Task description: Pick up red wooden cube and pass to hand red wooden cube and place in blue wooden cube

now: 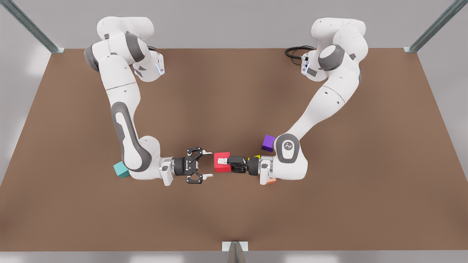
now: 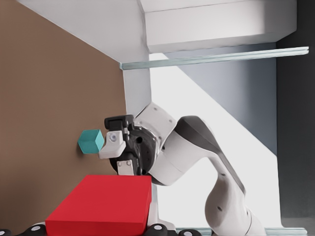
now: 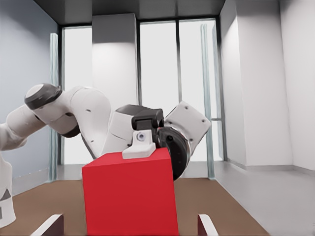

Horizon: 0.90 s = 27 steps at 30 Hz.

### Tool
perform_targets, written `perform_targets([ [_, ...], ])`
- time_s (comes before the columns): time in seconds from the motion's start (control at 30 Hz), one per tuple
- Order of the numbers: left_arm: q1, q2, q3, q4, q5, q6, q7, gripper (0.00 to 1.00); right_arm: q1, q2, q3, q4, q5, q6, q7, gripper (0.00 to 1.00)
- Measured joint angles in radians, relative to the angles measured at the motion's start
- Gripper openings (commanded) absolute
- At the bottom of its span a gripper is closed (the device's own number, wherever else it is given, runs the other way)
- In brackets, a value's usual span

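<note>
The red wooden cube (image 1: 222,162) hangs above the table's middle, and my left gripper (image 1: 225,163), reaching in from the front view's right, is shut on it. One white fingertip (image 3: 142,145) lies on the cube's top face (image 3: 129,194). My right gripper (image 1: 208,164) faces it from the front view's left, open, with its fingertips just short of the cube. The left wrist view has the red cube (image 2: 103,204) close up and the right gripper (image 2: 119,155) beyond it. The blue wooden cube (image 1: 121,170) (image 2: 91,141), teal in colour, rests on the table beside the right arm's wrist.
A purple cube (image 1: 268,143), a partly hidden yellow cube (image 1: 255,157) and a salmon-orange cube (image 1: 270,181) sit around the left arm's wrist. The brown table (image 1: 234,219) stretches wide in front of both grippers. Metal posts stand at its corners.
</note>
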Motion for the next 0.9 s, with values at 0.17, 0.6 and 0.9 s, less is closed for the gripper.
perform_targets([
  [0.17,0.001,0.001,0.0,0.0,-0.001,0.0,0.004,0.61,-0.002,-0.006,0.001,-0.01,-0.002,-0.006,-0.014,1.0],
  [0.6,0.0,0.004,0.0,0.001,0.0,0.001,0.011,0.61,0.002,0.0,0.035,-0.001,0.015,-0.006,-0.025,1.0],
  [0.9,-0.016,0.019,0.0,0.027,0.0,0.004,0.013,0.61,0.006,0.029,0.066,0.036,0.028,0.027,-0.021,1.0],
])
